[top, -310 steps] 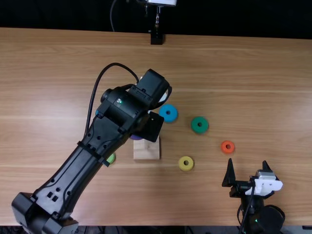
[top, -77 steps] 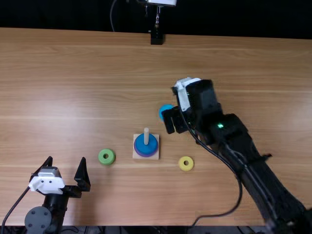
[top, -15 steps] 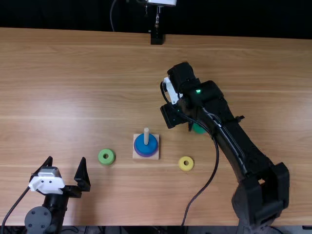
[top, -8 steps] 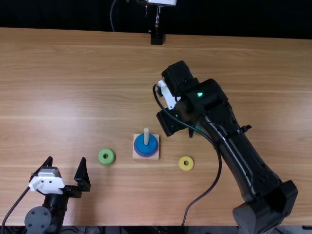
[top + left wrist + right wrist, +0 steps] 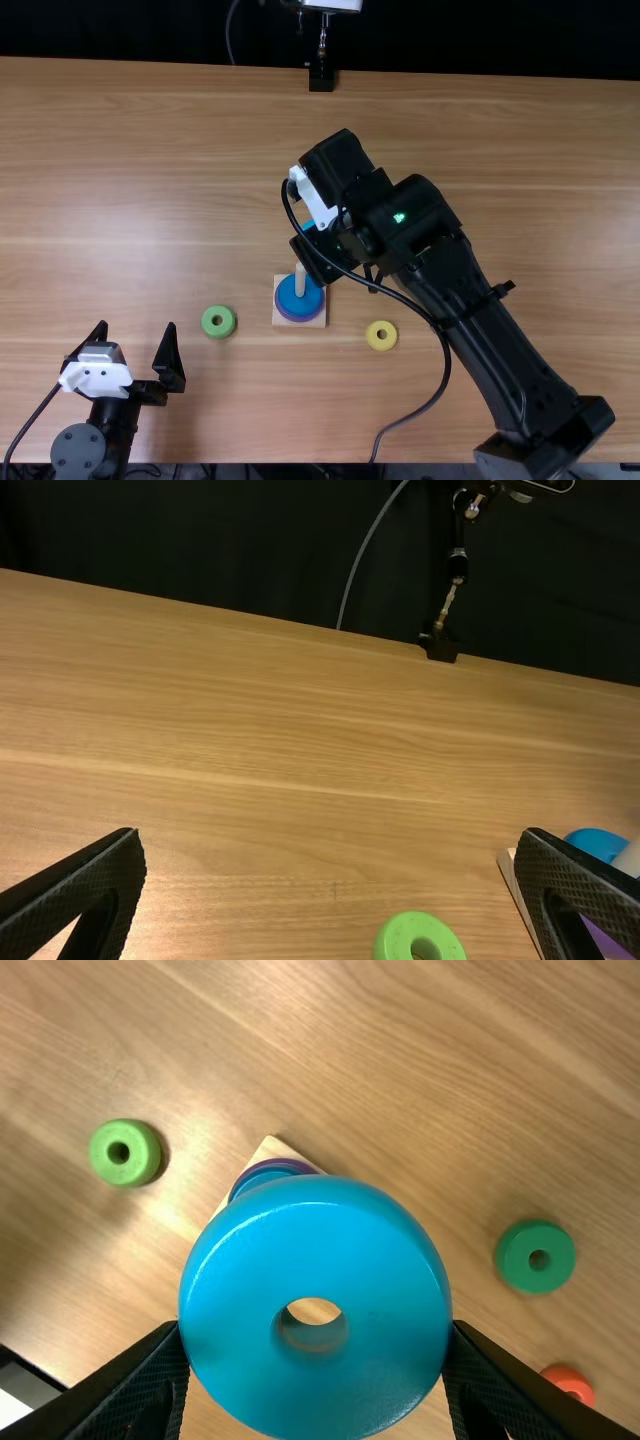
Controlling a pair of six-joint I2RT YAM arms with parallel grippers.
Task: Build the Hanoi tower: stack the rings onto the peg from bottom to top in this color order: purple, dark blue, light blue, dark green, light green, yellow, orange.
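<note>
In the top view, the right gripper point(image 5: 325, 258) is just behind the peg point(image 5: 300, 279), above the table. Its fingers in the right wrist view hold the light blue ring point(image 5: 385, 1260) by its sides, the right gripper point(image 5: 315, 1332) being shut on it. On the wooden base point(image 5: 281, 317) the dark blue ring point(image 5: 291, 304) lies over the purple ring point(image 5: 299, 319), around the peg. The left gripper point(image 5: 137, 328) stands open and holds nothing at the near left; in its own view the left gripper point(image 5: 332, 836) has widely parted fingers.
The light green ring point(image 5: 219, 321) lies left of the base, the yellow ring point(image 5: 381, 335) right of it. In the right wrist view, the dark green ring point(image 5: 536, 1257) and orange ring point(image 5: 568, 1384) lie on the table. A camera stand point(image 5: 321, 76) is at the far edge.
The right gripper has closed on the light blue ring since the earlier frames and moved left toward the peg. The left arm has kept still over the last few seconds.
</note>
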